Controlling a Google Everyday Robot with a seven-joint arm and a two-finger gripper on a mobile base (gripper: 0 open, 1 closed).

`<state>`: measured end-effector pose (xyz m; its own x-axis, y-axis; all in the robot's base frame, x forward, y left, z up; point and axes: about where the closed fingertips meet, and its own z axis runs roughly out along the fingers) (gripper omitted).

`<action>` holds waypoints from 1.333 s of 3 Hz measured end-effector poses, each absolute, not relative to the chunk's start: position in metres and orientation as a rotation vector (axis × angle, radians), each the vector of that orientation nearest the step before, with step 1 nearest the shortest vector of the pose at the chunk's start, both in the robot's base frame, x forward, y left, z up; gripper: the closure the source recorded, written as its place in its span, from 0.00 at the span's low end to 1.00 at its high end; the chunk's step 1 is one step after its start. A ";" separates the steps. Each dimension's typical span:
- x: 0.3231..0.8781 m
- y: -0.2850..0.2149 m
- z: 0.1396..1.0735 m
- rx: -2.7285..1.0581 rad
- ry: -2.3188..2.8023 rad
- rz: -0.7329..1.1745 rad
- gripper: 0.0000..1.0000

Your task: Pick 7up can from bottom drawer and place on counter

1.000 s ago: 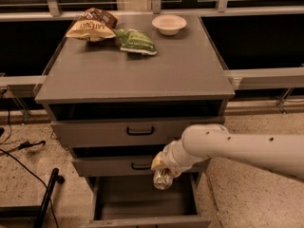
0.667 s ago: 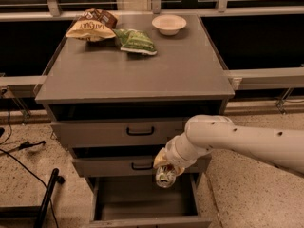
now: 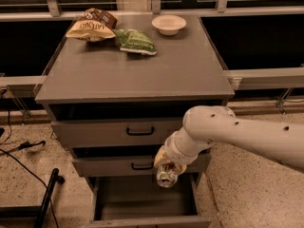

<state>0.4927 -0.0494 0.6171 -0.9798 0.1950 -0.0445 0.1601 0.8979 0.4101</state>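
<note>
Gripper (image 3: 167,167): low in the scene, right of centre, in front of the middle drawer (image 3: 109,166) and over the open bottom drawer (image 3: 137,201).
Fingers: closed around the upper part of the 7up can (image 3: 166,178) – holding it from above.
7up can: hanging under the gripper, tilted, silver end turned toward the camera; in the air above the right part of the drawer floor, not touching it.
Bottom drawer: pulled out toward the near side, grey floor visible.
Arm (image 3: 247,134): white, coming in from the right edge, bent down to the gripper.
Top drawer (image 3: 109,133): a little open, black handle in the middle.
Middle drawer: also a little open, with the same kind of handle.
Counter (image 3: 137,75): grey and flat – carrying things only at the far side.
Brown snack bag (image 3: 92,25): far left on the counter.
Green snack bag (image 3: 135,41): just beside the brown one, to its right.
Bowl (image 3: 168,23): white, far edge of the counter, right of the bags.
Cables (image 3: 19,146): black, on the speckled floor at the left.
</note>
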 end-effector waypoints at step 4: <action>0.486 -0.065 0.744 0.371 3.036 0.668 1.00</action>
<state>0.4862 -0.0647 0.7444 -0.9718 0.2325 0.0398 0.2277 0.8807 0.4153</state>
